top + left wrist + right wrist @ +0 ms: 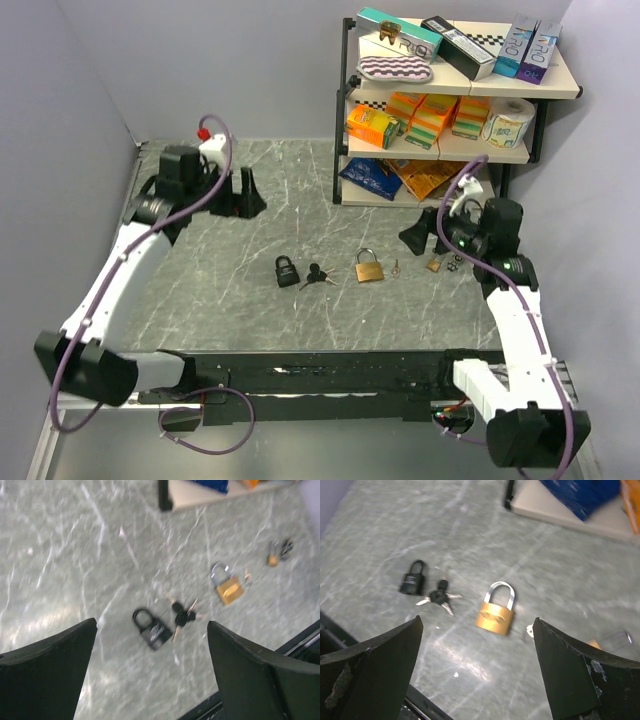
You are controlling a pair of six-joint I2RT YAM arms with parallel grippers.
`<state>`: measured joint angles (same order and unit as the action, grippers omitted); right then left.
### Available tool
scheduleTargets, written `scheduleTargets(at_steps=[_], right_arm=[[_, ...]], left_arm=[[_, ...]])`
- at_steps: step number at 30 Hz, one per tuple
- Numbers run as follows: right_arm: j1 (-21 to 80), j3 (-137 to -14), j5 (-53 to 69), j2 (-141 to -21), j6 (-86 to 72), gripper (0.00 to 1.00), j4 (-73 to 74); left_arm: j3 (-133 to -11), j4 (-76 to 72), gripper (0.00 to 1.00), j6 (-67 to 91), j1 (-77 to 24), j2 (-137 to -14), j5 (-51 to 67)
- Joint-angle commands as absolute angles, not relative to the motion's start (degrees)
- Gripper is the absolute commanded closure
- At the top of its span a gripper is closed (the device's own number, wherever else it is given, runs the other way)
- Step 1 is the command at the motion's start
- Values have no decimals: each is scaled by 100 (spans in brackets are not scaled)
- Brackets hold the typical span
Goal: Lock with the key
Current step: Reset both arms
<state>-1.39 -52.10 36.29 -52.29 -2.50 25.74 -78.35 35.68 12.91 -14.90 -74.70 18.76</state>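
Both grippers hang above the marble table (220, 300) with their fingers spread wide, holding nothing.

We see a black padlock (287, 271) lying flat mid-table, shackle closed and pointing away from the arms, its long axis running near to far. Just to its right lies a bunch of black-headed keys (318, 275), blades splayed, and beyond them a brass padlock (368, 267) with a silver shackle that also points toward the shelf (560, 88). The left gripper (238, 192) is well back from them, and the right gripper (425, 240) is near the brass one.
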Motion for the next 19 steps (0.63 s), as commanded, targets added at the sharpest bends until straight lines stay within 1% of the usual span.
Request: scheduleTargets(at_steps=[1, 4, 7, 13, 19], right_arm=[[-553, -4668, 3358, -4870, -273, 1, 2655], [-685, -4316, 3454, -4712, -316, 1, 2549], [-686, -4131, 3568, -4545, -325, 1, 2409], [-677, -4096, 3858, -4719, -299, 1, 2452], [-633, -4113, 3894, -4799, -176, 1, 2505]], left_arm=[[-6850, 3393, 4, 607, -1512, -6900, 1249], [-6182, 3270, 4, 493, -1503, -6593, 942], [-5837, 3208, 4, 448, -1503, -6364, 757], [-5783, 3120, 4, 510, -1503, -6319, 598], [-5809, 3129, 4, 457, -1503, -6311, 422]])
